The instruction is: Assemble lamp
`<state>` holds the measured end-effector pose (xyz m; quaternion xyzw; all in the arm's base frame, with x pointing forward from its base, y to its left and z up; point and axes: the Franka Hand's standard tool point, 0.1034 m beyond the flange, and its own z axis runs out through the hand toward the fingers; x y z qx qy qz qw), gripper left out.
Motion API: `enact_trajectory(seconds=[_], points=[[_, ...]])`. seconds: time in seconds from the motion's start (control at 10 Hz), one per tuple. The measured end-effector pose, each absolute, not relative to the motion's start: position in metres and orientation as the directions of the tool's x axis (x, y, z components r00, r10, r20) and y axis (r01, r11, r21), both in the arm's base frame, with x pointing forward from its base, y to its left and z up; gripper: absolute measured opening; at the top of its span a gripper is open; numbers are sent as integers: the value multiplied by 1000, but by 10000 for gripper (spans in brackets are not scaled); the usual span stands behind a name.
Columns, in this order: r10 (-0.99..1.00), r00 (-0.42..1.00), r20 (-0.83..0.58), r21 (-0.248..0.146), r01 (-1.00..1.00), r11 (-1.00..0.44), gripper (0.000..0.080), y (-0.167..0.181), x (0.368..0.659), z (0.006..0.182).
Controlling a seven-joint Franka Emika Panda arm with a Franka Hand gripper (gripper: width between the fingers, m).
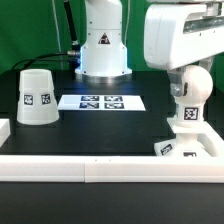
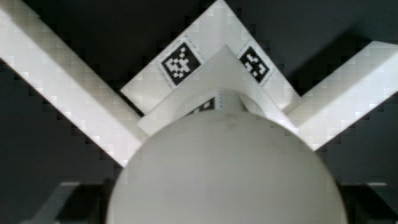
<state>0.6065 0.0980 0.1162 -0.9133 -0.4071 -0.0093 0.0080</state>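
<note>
Looks like the fingers [image 1: 179, 88] are clamped on the bulb [image 1: 188, 108], holding it upright at the frame's right on the base block [image 1: 172, 148], which sits wedged in the rail [image 1: 60, 164] corner, presumably so the stem, already in the base, can be turned.

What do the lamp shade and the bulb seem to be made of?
Lamp shade: likely matte white plastic; its surface is even and dull, without glare. Bulb: apparently the same matte white plastic; its round head shades softly, with no gloss. Printed or moulded, I cannot tell.
</note>
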Motion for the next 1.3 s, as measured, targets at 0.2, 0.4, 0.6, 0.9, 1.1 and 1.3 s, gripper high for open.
enact_trajectory(seconds=[0.2, 0.4, 0.6, 0.9, 1.1, 1.3], points=[[712, 702, 33, -4, 712, -702, 577, 96, 607, 116], [565, 825, 38, -13, 565, -825, 577, 96, 608, 116], [400, 916, 43, -22, 401, -916, 579, 97, 609, 116], [140, 989, 39, -34, 141, -989, 580, 97, 609, 116], [-20, 999, 33, -40, -18, -999, 580, 97, 609, 116], [-166, 986, 27, -44, -165, -985, 580, 97, 609, 116]])
